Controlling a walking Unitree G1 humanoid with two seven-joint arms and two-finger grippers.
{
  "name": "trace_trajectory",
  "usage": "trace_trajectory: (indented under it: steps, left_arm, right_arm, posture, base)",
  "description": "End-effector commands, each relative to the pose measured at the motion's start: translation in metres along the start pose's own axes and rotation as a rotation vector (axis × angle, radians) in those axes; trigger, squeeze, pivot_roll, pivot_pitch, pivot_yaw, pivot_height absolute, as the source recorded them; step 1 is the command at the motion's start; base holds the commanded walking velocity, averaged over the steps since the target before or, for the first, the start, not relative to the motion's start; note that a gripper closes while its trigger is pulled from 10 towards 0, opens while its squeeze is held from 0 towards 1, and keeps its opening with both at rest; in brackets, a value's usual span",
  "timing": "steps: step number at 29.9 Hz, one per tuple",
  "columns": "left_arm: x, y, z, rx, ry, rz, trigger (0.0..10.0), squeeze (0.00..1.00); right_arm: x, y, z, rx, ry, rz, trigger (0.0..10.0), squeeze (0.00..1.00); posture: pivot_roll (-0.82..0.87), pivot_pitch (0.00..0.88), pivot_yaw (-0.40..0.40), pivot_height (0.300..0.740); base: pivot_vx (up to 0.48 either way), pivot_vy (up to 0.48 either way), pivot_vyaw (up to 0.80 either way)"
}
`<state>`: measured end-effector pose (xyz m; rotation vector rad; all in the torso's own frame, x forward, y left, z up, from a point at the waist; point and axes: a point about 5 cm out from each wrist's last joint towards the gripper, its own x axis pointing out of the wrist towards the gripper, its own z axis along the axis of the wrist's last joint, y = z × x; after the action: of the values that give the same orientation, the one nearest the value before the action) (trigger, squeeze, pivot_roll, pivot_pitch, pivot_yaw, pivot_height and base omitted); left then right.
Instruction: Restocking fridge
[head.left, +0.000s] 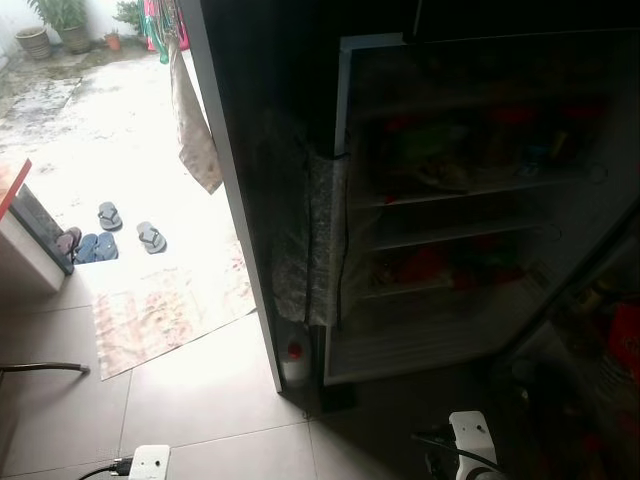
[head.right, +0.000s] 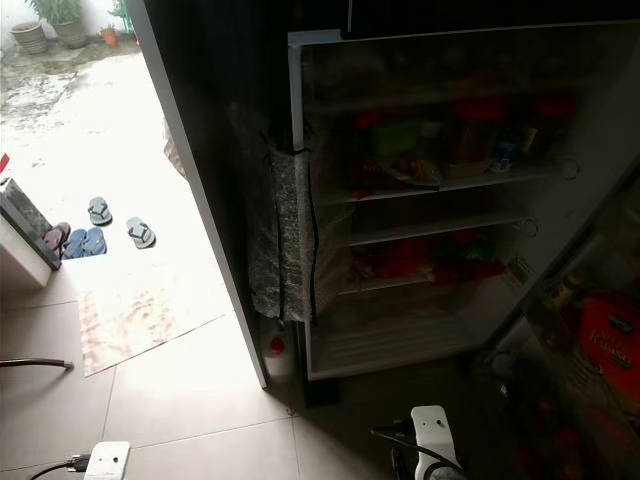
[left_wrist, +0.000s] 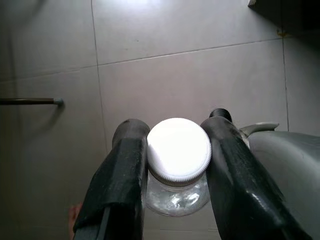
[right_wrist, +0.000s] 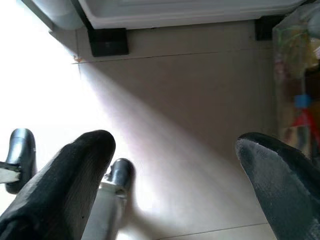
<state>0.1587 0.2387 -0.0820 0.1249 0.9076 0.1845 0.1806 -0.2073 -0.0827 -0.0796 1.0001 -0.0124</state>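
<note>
My left gripper (left_wrist: 176, 165) pinches a clear jar (left_wrist: 176, 192) just under its white lid (left_wrist: 179, 148), one finger pressed on each side, held low over the tiled floor (left_wrist: 190, 75). My right gripper (right_wrist: 175, 170) hangs empty, its fingers spread wide above the floor near the fridge's base.

In the left eye view the open fridge (head.left: 470, 200) fills the upper right of the frame, its shelves dim and crowded with red and green packets; the door (head.left: 590, 340) stands at lower right. A doorway at upper left is bright, with sandals (head.left: 120, 235) and a mat (head.left: 170, 315) beyond.

I judge the step to be carrying the jar up to a shelf. To do it well I should keep the jar upright, keep the squeeze firm since the glass looks slippery, and raise it clear of the fridge's lower edge. The middle shelf (head.right: 440, 225) looks barest, so I would aim there and set the jar down before loosening.
</note>
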Motion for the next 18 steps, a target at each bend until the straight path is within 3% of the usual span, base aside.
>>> trace_trajectory:
  steps: [1,3,9,14,18]
  left_arm:
    - [0.000,-0.002,0.001,-0.003,-0.016,-0.011,10.0,0.00]
    - [0.001,-0.008,0.010,0.014,-0.062,-0.044,10.0,0.00]
    - [0.002,-0.012,0.013,0.015,-0.075,-0.077,10.0,0.00]
    - [0.001,-0.012,0.011,0.028,-0.070,-0.071,10.0,0.00]
    - [0.002,-0.012,0.012,0.038,-0.068,-0.069,10.0,0.00]
  right_arm:
    - [-0.001,0.004,-0.006,0.040,0.013,0.004,10.0,0.00]
    - [-0.001,0.012,-0.016,0.068,0.040,0.011,10.0,0.00]
    - [-0.002,0.018,-0.024,0.124,0.054,0.019,10.0,0.00]
    - [-0.004,0.014,-0.029,0.138,0.067,0.006,10.0,0.00]
    - [-0.005,0.008,-0.033,0.130,0.076,0.003,10.0,0.00]
  posture:
    - [0.04,0.034,0.009,0.740]
    - [0.04,0.024,0.010,0.740]
    - [0.04,0.013,0.009,0.740]
    - [0.04,0.016,0.006,0.740]
    - [0.04,0.029,0.004,0.740]
  base:
    - [0.000,0.000,0.00]
    - [0.000,0.000,0.00]
    - [0.000,0.000,0.00]
    - [0.000,0.000,0.00]
    - [0.000,-0.277,0.00]
